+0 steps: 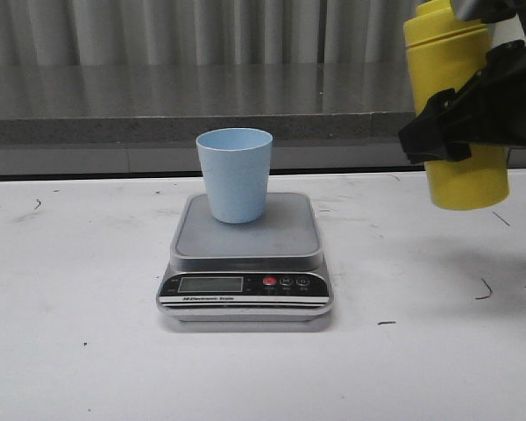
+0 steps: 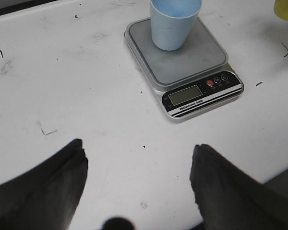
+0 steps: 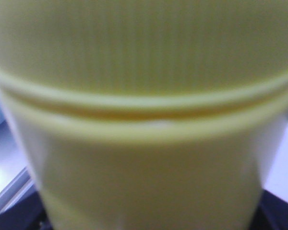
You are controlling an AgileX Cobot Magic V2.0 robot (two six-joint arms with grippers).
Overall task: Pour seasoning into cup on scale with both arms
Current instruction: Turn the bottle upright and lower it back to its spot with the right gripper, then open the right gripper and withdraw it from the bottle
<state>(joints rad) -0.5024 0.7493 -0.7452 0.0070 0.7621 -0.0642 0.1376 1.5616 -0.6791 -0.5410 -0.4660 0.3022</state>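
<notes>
Landmark: the scale (image 1: 245,254) sits on the white table (image 1: 70,351); every place below is given from it
Cup: the cup (image 1: 235,174) stands upright on the scale's platform, toward its back edge, mouth open upward
Seasoning: the seasoning (image 1: 460,105) hangs in the air to the right of the scale and above it, upright or nearly so, its base clear of the table; its top runs out of the front view
Right hand: the right hand (image 1: 465,114) is pinched around the seasoning's middle, black fingers wrapping its sides
Left hand: the left hand (image 2: 139,191) is partly open and empty, in front of the scale and to its left, well apart from it
Bottle handling: likely soft-walled plastic, smooth and a bit slippery; a mid-body hold suits tipping, but a hard squeeze could squirt
Cup handling: light, stiff, easily toppled; best steadied low on its wall
Contents weight: cannot tell from these views
</notes>
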